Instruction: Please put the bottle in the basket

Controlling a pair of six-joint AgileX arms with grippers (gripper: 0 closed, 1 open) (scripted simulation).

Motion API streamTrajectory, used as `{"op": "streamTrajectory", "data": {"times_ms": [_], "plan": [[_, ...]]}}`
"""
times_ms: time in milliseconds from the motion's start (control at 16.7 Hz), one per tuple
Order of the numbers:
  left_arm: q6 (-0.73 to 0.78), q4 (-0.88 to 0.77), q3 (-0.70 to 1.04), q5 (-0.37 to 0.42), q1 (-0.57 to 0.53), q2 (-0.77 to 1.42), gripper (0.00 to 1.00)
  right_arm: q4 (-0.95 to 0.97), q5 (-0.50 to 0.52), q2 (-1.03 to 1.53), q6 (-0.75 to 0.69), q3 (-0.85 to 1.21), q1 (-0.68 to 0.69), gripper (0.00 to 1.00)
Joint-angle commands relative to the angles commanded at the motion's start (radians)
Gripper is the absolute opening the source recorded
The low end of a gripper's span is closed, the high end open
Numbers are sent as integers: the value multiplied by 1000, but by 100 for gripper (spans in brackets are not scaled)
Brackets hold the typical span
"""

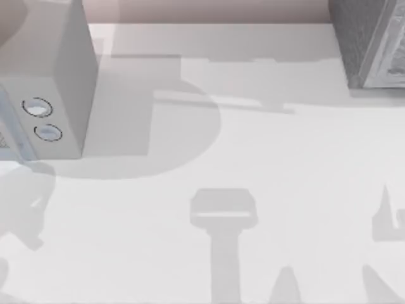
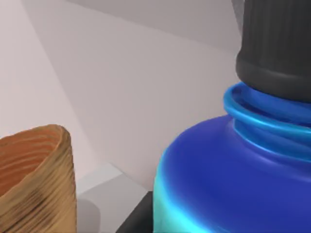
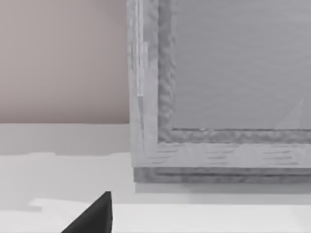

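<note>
Left wrist view sits right up against the bottle point(image 2: 228, 179): glossy blue shoulder fading to teal lower down, ridged blue neck ring, ribbed black cap point(image 2: 274, 48) above. Basket point(image 2: 34, 179) rim, woven tan, is near the bottle with bare worktop point(image 2: 104, 191) between them. A dark edge shows at the bottle's foot, probably part of the left gripper, but can't tell whether its fingers are open, closed or on the bottle. Top view: pale worktop point(image 1: 285, 158) with arm shadows, a grey box with two round ports point(image 1: 57, 82) at left, a grey textured block point(image 1: 370, 41) at far right. Right wrist view faces that grey block point(image 3: 218, 97); one dark fingertip point(image 3: 95, 216) of the right gripper pokes in, spread can't be told, arm looks parked. Handling guess: rigid, light, hard plastic; smooth shiny body likely slippery, so squeeze across the straight teal body below the shoulder, or the ribbed cap for better friction. Not fragile-looking; round, may roll if tipped.
</note>
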Motion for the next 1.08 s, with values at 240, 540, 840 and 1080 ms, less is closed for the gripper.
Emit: {"op": "streamTrajectory", "data": {"times_ms": [240,540,840,1080], "plan": [[53,-110,123,2,-30,89,0,0,0,0,0,0,0,100],[187,-397,439,7,-87,317,0,0,0,0,0,0,0,100],[361,-774,864,15,-155,621,0,0,0,0,0,0,0,100],[508,-1093,1239,31,-211,882,0,0,0,0,0,0,0,100]]}}
